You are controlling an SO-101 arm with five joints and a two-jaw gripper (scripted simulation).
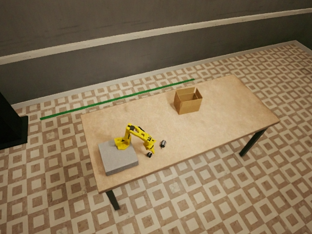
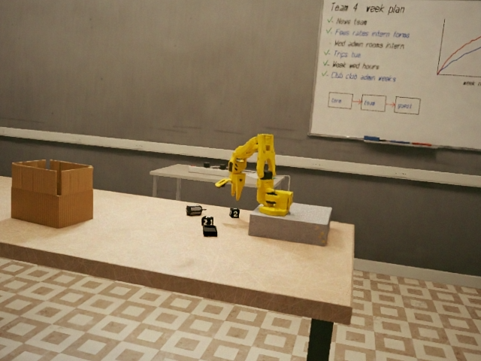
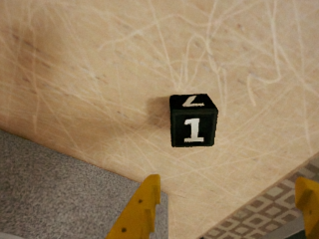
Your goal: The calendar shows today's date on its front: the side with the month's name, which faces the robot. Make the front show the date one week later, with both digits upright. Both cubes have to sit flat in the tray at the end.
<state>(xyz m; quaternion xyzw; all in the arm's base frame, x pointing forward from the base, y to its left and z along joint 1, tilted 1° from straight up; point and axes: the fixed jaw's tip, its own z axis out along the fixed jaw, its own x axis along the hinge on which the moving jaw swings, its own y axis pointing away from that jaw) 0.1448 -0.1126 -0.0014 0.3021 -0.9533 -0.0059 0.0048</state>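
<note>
On the pale tabletop, we're seeing our yellow arm reaching from its grey block, its gripper hovering with fingers apart, holding nothing; below, a black number cube is sitting loose near the block.

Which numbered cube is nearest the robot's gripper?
The cube nearer the grey block, standing apart; the other numbers show right by the black tray.

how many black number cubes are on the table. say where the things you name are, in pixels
2. One cube (image 1: 149, 154) (image 2: 234, 213) (image 3: 193, 128) stands alone below the jaws; the other (image 2: 207, 219) is right by the low black piece (image 2: 210, 231), seen only in the exterior view. More could be hidden.
</note>
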